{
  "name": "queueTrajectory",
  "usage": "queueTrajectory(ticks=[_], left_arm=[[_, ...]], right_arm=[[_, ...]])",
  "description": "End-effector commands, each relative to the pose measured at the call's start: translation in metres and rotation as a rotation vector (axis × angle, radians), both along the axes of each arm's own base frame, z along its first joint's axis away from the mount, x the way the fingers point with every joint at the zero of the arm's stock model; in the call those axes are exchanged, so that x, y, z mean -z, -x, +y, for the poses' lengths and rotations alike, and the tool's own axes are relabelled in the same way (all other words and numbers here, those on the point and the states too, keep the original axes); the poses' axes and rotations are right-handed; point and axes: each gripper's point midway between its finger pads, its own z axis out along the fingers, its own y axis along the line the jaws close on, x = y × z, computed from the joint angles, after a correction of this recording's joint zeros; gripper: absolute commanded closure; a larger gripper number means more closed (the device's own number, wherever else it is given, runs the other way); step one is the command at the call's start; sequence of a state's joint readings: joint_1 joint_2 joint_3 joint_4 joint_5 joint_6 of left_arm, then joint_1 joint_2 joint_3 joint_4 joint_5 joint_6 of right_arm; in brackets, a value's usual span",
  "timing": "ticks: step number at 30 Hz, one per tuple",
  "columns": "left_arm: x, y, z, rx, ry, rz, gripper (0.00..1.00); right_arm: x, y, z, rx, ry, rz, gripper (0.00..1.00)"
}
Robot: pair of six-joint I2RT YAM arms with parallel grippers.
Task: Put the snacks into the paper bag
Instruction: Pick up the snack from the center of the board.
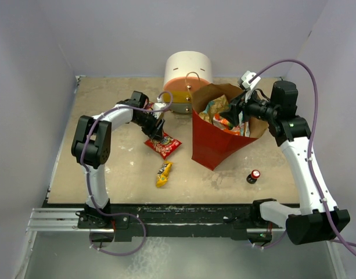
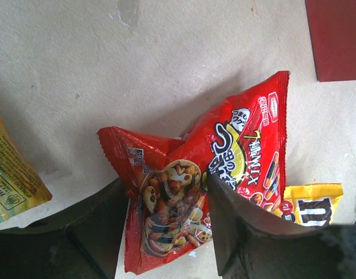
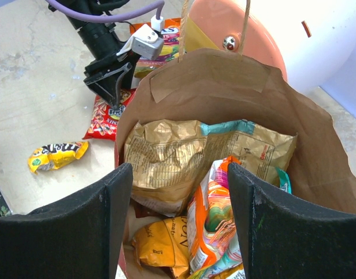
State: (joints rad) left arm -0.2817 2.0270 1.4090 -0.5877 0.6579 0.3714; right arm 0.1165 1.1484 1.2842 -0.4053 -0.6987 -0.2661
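A red snack packet lies creased on the table, left of the paper bag. My left gripper reaches down onto it, and both fingers press against the packet's windowed end. A yellow candy packet lies just in front of it. My right gripper hangs open over the bag's mouth and holds nothing. Inside the bag are a tan chip bag, an orange bag and a colourful orange-teal packet.
A round white-orange drawer unit stands right behind the bag. A small bottle with a red-and-white cap stands at the front right. Another yellow-green packet lies by my left gripper. More packets lie near the unit.
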Motion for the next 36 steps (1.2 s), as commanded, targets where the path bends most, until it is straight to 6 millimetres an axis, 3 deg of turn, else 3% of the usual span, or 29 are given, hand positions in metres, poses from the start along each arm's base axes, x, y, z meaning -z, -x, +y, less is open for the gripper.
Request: queueTrajectory(ticks=[1, 8, 18, 23, 27, 36], left_arm=[[-0.01, -0.005, -0.003, -0.009, 0.025, -0.033, 0.46], [-0.023, -0.004, -0.004, 0.005, 0.027, -0.041, 0.68], [-0.048, 0.002, -0.003, 0.038, 0.039, -0.065, 0.89], [-0.067, 0.007, -0.001, 0.054, 0.037, -0.087, 0.94], [-0.087, 0.01, 0.0, 0.062, 0.042, -0.12, 1.0], [-0.162, 0.02, 0.001, 0.084, 0.094, -0.282, 1.0]], right_arm=[[-0.011, 0.0, 0.0, -0.005, -0.005, -0.054, 0.31], [-0.01, 0.002, 0.0, -0.005, -0.004, -0.052, 0.31], [-0.008, 0.0, 0.0, -0.009, -0.003, -0.049, 0.31], [-0.009, 0.0, 0.0, -0.009, -0.004, -0.049, 0.31], [-0.01, 0.0, 0.0, -0.009, -0.003, -0.052, 0.31], [-0.013, 0.001, -0.001, 0.001, -0.004, -0.065, 0.31]])
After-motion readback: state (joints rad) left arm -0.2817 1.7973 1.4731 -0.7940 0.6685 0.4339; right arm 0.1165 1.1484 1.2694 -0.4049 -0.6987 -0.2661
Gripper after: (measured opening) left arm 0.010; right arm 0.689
